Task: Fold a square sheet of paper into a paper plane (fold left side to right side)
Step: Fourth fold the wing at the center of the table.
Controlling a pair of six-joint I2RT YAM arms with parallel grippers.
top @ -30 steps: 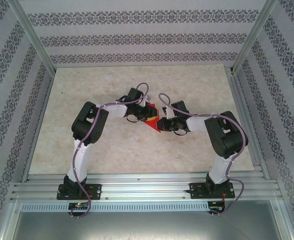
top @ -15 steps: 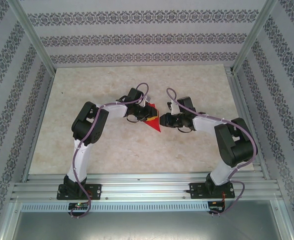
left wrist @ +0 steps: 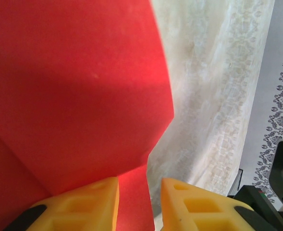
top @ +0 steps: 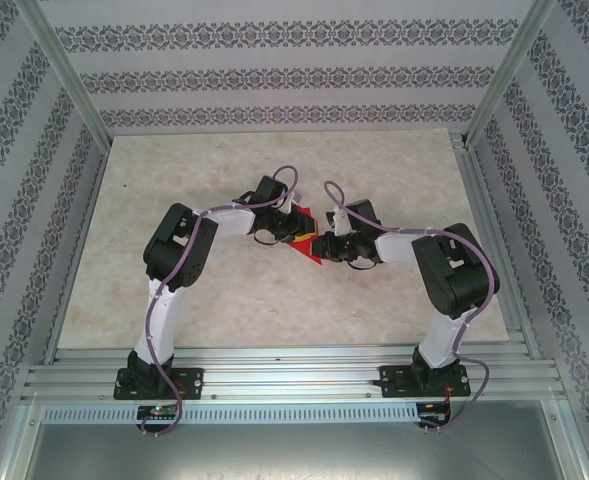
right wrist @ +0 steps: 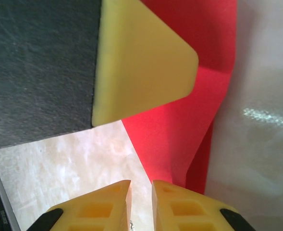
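The red sheet of paper (top: 311, 251) lies partly folded at the table's middle, between my two grippers. In the left wrist view the paper (left wrist: 74, 86) rises as a large creased flap. My left gripper (left wrist: 140, 185) stands narrowly open, and a strip of the paper's edge runs into the gap. From above, the left gripper (top: 299, 231) sits on the paper's left side. My right gripper (right wrist: 141, 185) has a thin gap with bare table showing through it. Its right finger (right wrist: 189, 207) sits at the edge of the paper (right wrist: 179, 130). A left finger (right wrist: 136, 62) shows just beyond.
The pale marbled table (top: 274, 300) is framed by aluminium rails (top: 274, 360) at the front and patterned walls (top: 274, 75) on three sides. Both arms reach inward and nearly meet at the paper.
My right gripper drew back to the right, then returned to the paper's right edge, its jaws parting a little. The left arm has stayed put.
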